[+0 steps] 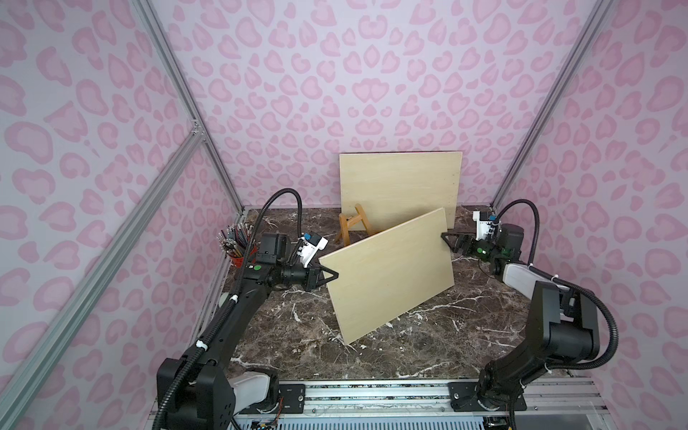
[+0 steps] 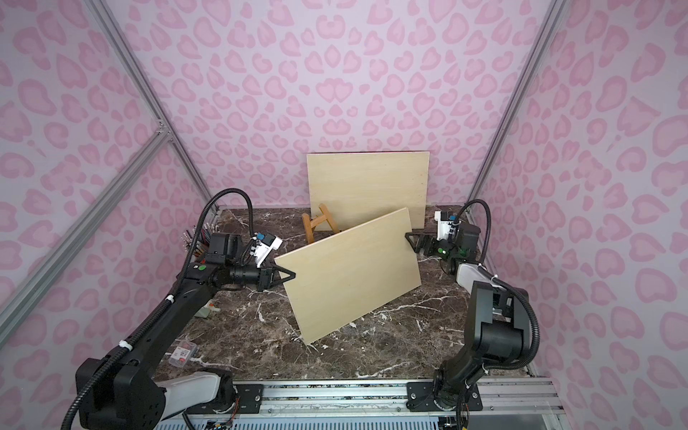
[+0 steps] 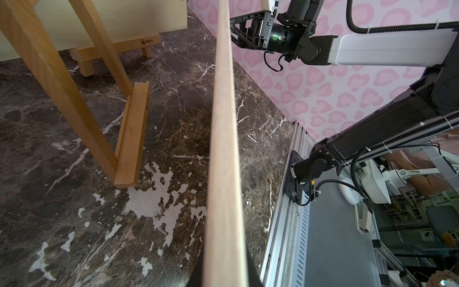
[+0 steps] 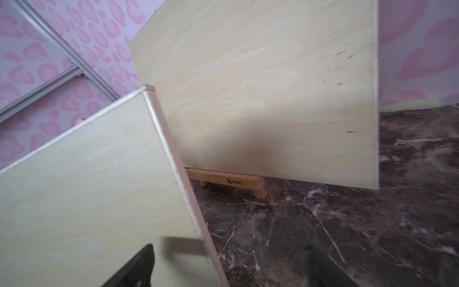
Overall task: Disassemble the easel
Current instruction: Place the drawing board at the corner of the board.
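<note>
The front board (image 1: pixel 387 275) is clear of the easel (image 1: pixel 352 227), which stands bare-ledged just behind it on the bench (image 1: pixel 465 335). The board is carried tilted, probably so it can be set aside. I cannot tell whether its low corner touches the bench.

The left fingers (image 1: pixel 334 275) are clamped on the board's upper left edge and appear to take its weight. The right fingers (image 4: pixel 134 268) stand wide apart astride the opposite edge, gripping nothing.

The left arm reaches forward with the wrist level and pointing across the bench. The right arm is folded with the elbow high and the wrist turned inward.

The back board (image 1: pixel 400 182) rests on a second easel (image 4: pixel 231 182).
</note>
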You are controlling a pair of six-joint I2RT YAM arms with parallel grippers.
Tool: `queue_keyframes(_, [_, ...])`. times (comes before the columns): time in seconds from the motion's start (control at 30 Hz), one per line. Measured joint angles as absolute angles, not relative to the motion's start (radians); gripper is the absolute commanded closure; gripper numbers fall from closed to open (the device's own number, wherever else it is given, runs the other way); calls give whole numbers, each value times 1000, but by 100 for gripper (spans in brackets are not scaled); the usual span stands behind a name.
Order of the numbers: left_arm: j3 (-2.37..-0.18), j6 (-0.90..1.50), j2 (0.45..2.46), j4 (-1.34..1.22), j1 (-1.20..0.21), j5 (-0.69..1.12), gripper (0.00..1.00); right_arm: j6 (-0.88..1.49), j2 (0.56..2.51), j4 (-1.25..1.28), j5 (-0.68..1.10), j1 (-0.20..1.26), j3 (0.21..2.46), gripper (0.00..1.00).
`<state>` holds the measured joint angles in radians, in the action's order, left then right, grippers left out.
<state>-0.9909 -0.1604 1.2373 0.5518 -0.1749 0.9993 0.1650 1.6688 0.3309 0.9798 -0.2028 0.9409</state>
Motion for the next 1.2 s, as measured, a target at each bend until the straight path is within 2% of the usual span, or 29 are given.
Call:
queue_keyframes(0.23, [-995,-163,1249,553,-173,1003,98,23,1752,149,1135,-183,1028,6])
queue_keyframes(0.47, [-1005,-165,1267,575,-171,1002,98,-63,1772,65,1188,-144,1024,9])
queue_keyframes(0.67, [-973,-106,1254,557,-168,1007,98,-44,1672,129,1135,-147,884,11])
queue_keyframes(1.2, [-786,242,1193,320,-192,982,98,123,1323,187,933,-171,492,13])
